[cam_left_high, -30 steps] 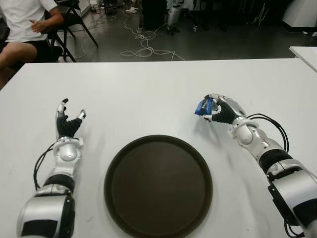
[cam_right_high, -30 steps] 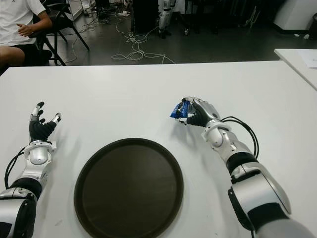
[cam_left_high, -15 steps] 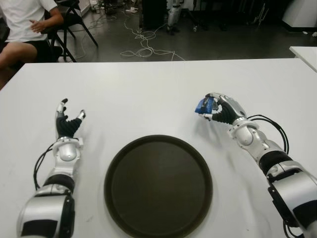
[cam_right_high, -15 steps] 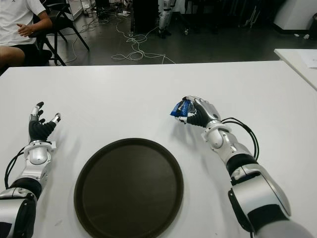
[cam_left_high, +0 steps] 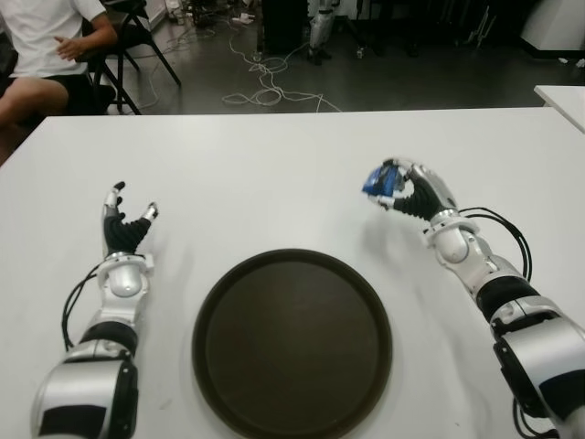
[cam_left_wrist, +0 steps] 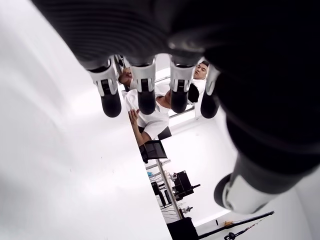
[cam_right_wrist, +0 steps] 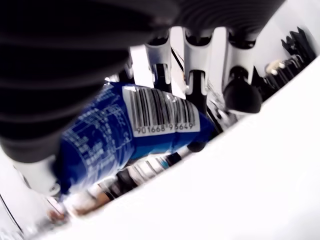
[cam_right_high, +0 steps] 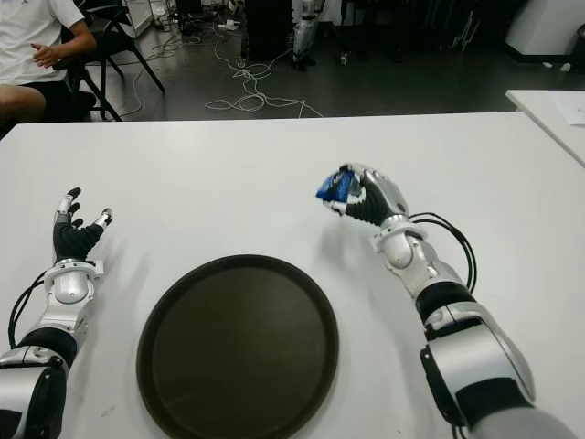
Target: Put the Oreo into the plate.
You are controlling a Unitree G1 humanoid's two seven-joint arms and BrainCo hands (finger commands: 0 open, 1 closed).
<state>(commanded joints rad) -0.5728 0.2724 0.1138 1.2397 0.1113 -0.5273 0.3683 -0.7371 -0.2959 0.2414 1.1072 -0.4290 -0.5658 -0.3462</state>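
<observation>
My right hand [cam_left_high: 402, 189] holds a small blue Oreo packet [cam_left_high: 381, 181] above the white table [cam_left_high: 274, 174], to the right of and beyond the plate. Its fingers are curled around the packet [cam_right_wrist: 135, 125], whose barcode shows in the right wrist view. The plate [cam_left_high: 292, 343] is a round dark brown tray lying near the table's front edge, with nothing on it. My left hand [cam_left_high: 126, 224] shows to the left of the plate with its fingers spread and nothing in it.
A person in a white shirt [cam_left_high: 41, 37] sits on a chair beyond the table's far left corner. Cables [cam_left_high: 265, 87] lie on the dark floor behind the table. Another white table's corner [cam_left_high: 562, 96] shows at the far right.
My right hand has lifted the Oreo packet off the table and a little farther away. The left hand and the plate have not moved.
</observation>
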